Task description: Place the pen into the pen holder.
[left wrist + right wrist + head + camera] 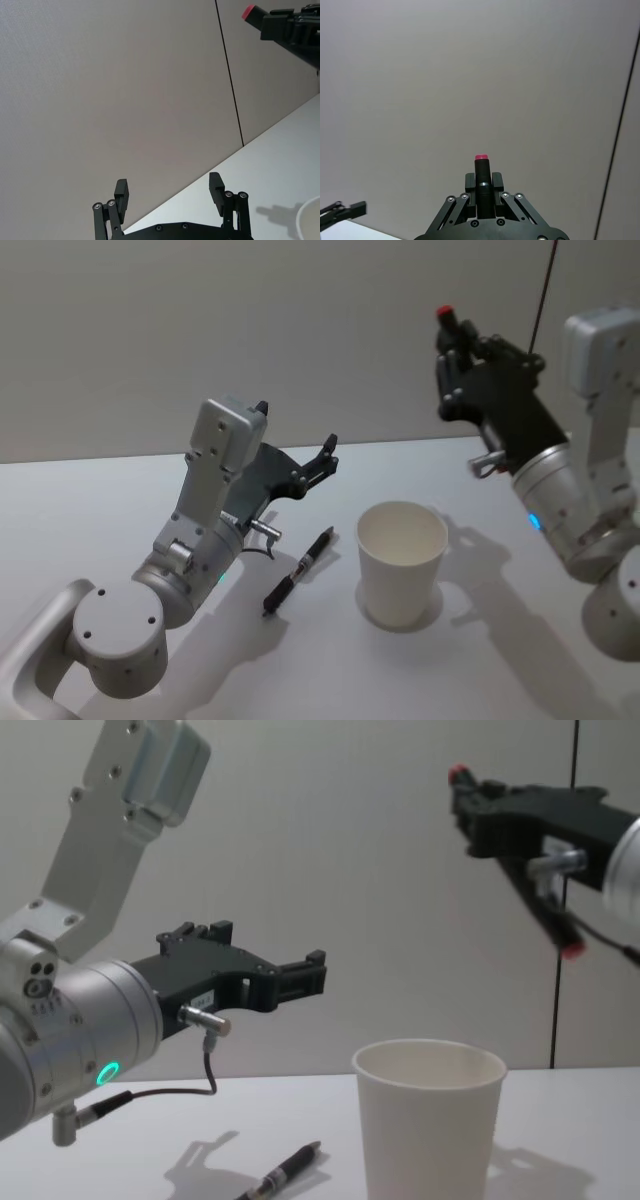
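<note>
Pens number two, we see: a black pen (298,571) lies flat on the table (120,500) beside the pen holder (402,560), free for picking. The right gripper (455,335), high behind the holder and pointing upward, is clamped on a red-tipped pen (481,180) (ready to lower, we judge). The left gripper (328,455) hovers above the table, fingers spread.

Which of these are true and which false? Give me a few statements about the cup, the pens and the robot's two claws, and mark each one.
1. The white paper cup stands upright on the table. True.
2. The black pen is inside the cup. False: it lies on the table beside the cup, on the robot's left.
3. The right gripper holds a red-tipped pen up in the air. True.
4. The left gripper is clamped on the black pen. False: it is open, above the table, holding nothing.
</note>
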